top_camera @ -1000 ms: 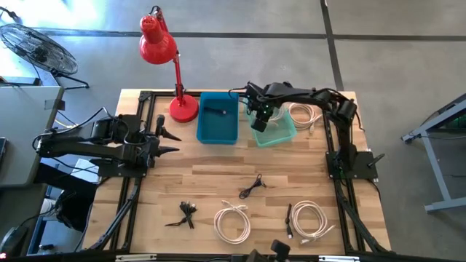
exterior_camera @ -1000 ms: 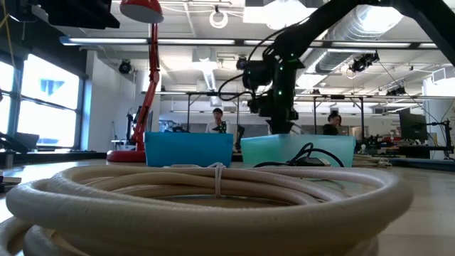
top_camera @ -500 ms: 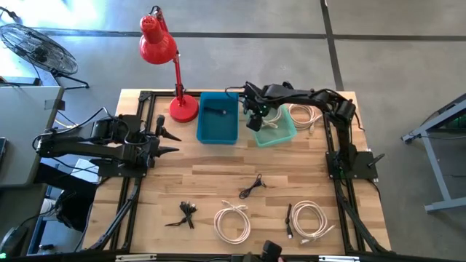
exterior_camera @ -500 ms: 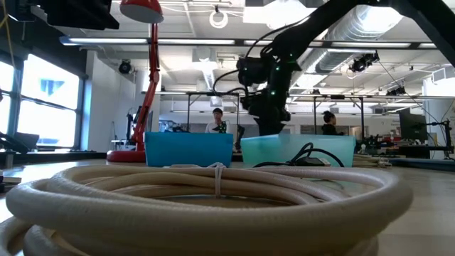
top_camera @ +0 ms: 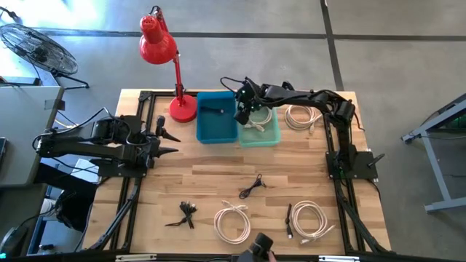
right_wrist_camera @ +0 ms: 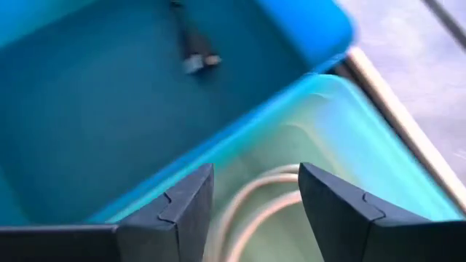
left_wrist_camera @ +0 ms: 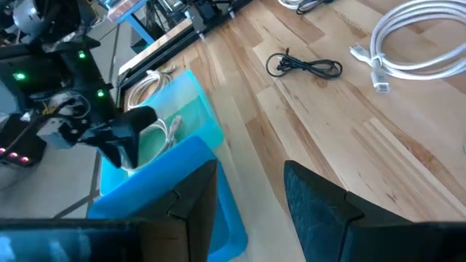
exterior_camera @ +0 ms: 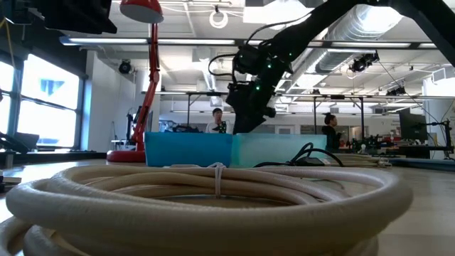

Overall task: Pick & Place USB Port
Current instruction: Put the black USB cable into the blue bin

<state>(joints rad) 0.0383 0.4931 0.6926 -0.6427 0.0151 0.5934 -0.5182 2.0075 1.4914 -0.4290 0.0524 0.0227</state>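
A blue bin (top_camera: 217, 129) and a teal bin (top_camera: 266, 135) stand side by side at the table's far edge, their walls touching. The blue bin (right_wrist_camera: 87, 109) holds a small black cable (right_wrist_camera: 191, 44). A white cable (right_wrist_camera: 255, 196) lies in the teal bin (right_wrist_camera: 357, 145). My right gripper (top_camera: 244, 115) hangs open, slanting down over the teal bin's wall next to the blue bin, with nothing between its fingers (right_wrist_camera: 255, 175). A black cable (top_camera: 253, 186) lies loose mid-table. My left gripper (top_camera: 166, 142) waits open at the table's left. My right gripper is low over the teal bin's wall (left_wrist_camera: 169, 116) beside the blue bin, fingers slanting down from the far right. I cannot tell whether a finger touches that wall.
A red desk lamp (top_camera: 178, 102) stands left of the blue bin. A white cable coil (top_camera: 302, 115) lies right of the teal bin. Near the front edge lie a black cable bundle (top_camera: 186, 213) and two white coils (top_camera: 233, 222), (top_camera: 309, 218).
My right gripper has moved toward the table's left and tipped less steeply. The teal bin has slid left along the table with it, from a skewed stand apart to lying straight against the blue bin.
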